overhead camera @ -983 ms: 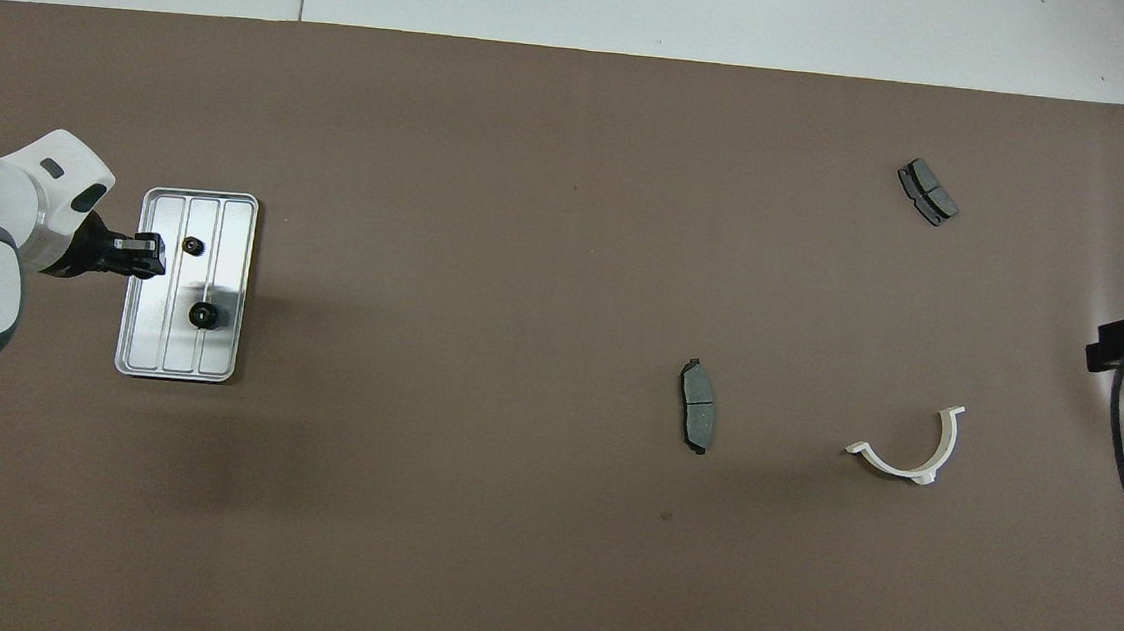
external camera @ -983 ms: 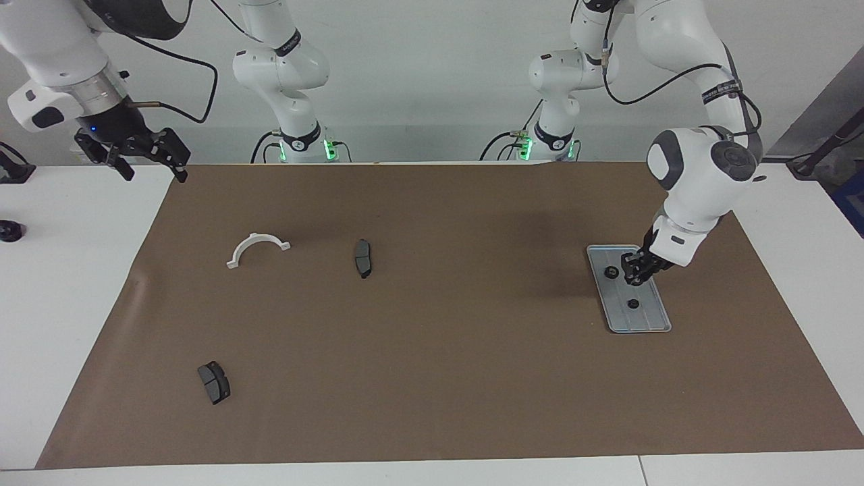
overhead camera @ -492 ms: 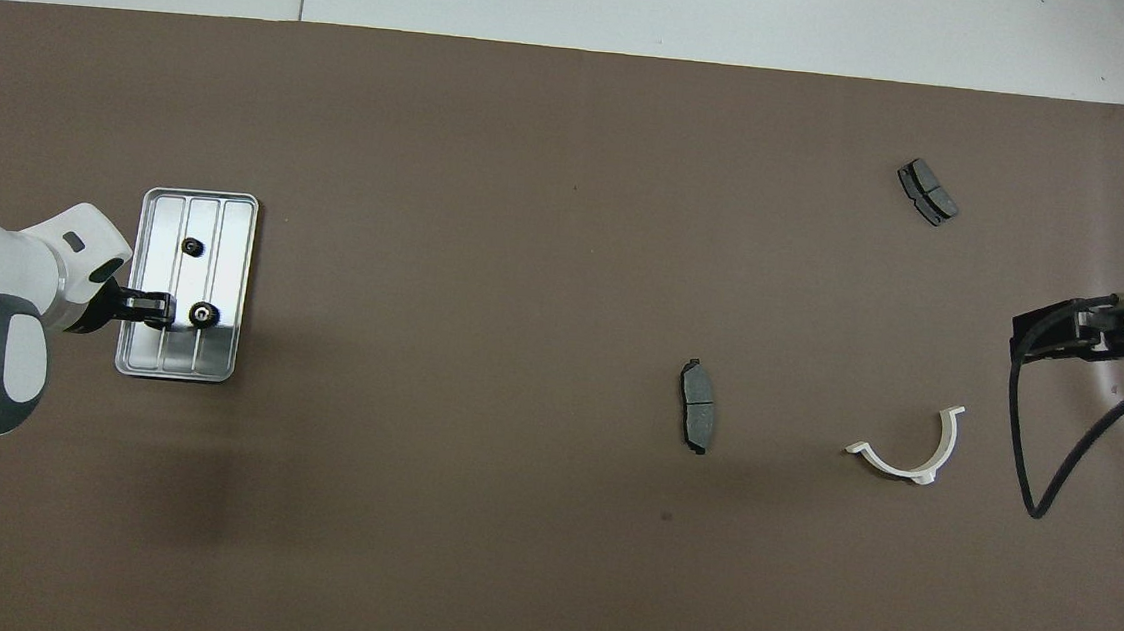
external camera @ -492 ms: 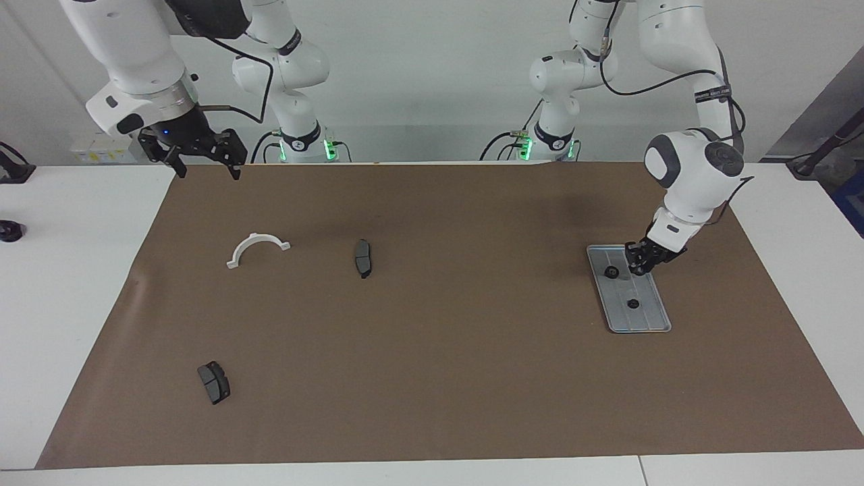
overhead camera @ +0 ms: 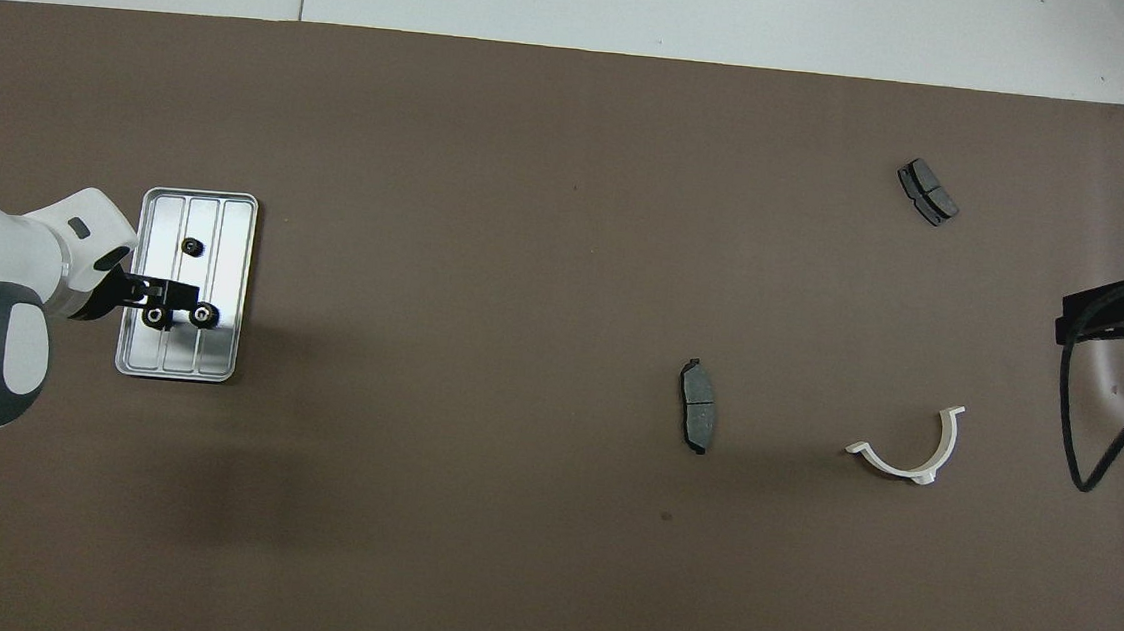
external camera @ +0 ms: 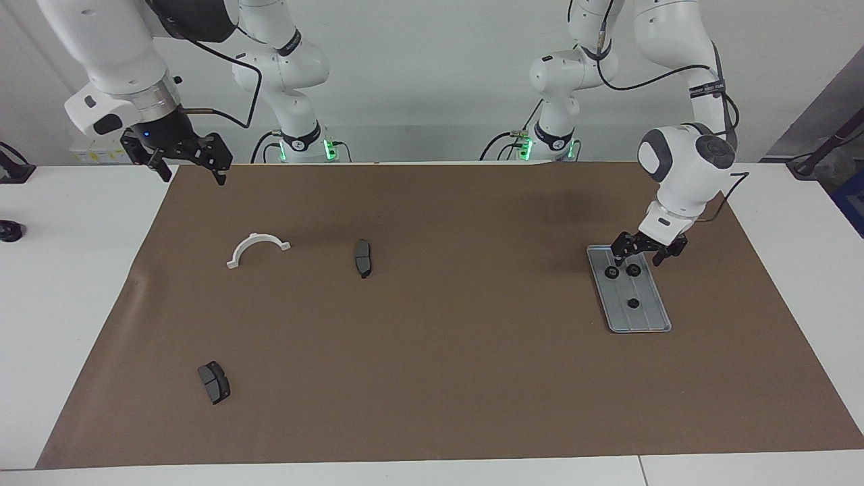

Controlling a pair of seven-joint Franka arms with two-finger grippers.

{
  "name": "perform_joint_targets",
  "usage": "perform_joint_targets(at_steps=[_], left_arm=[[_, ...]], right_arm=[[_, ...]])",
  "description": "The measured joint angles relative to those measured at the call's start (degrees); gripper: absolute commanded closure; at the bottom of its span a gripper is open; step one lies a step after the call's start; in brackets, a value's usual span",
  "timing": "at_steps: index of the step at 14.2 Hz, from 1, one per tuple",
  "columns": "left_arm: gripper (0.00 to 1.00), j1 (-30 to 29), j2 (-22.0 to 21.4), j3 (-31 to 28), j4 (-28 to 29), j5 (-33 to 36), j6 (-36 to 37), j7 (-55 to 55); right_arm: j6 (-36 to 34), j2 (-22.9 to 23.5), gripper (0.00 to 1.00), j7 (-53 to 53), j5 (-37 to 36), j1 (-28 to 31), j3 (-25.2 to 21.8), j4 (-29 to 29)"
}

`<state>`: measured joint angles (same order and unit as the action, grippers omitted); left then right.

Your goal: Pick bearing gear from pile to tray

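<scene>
The silver tray point(external camera: 646, 319) lies on the brown mat at the left arm's end; it also shows in the overhead view point(overhead camera: 228, 229). Three small black gears lie on it: two side by side point(external camera: 611, 273) point(external camera: 633, 270) and one farther from the robots point(external camera: 632, 302). My left gripper point(external camera: 641, 254) is open and empty just above the two gears, also seen from overhead point(overhead camera: 160, 296). The pile holds a white half-ring bracket point(external camera: 258, 247) and two dark brake pads point(external camera: 363, 258) point(external camera: 214, 382); I see no gear in it. My right gripper point(external camera: 192, 175) is open and empty, raised over the mat's edge.
The brown mat point(external camera: 432, 378) covers most of the white table. A small black object point(external camera: 8, 231) sits on the bare table off the right arm's end of the mat. The bracket point(overhead camera: 908, 448) and pads point(overhead camera: 696, 418) point(overhead camera: 927, 192) lie well apart.
My left gripper has moved along the tray, opened and left a third gear beside another. My right gripper swung in over the mat, then drew back a little.
</scene>
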<state>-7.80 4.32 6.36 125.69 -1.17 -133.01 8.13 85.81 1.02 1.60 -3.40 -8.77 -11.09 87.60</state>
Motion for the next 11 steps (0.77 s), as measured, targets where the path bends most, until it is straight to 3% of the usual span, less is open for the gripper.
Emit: perform_joint_targets(at_steps=[8, 11], left_arm=[[0.00, 9.69, -3.69, 0.42, -5.37, 0.56, 12.27, -7.80], [0.00, 10.61, -4.49, 0.43, -12.13, 1.07, 20.44, -9.41]], right_arm=[[0.03, 2.61, 0.00, -0.17, 0.03, -0.28, 0.22, -1.81], [0.03, 2.61, 0.00, -0.17, 0.03, 0.72, 0.86, -1.78]])
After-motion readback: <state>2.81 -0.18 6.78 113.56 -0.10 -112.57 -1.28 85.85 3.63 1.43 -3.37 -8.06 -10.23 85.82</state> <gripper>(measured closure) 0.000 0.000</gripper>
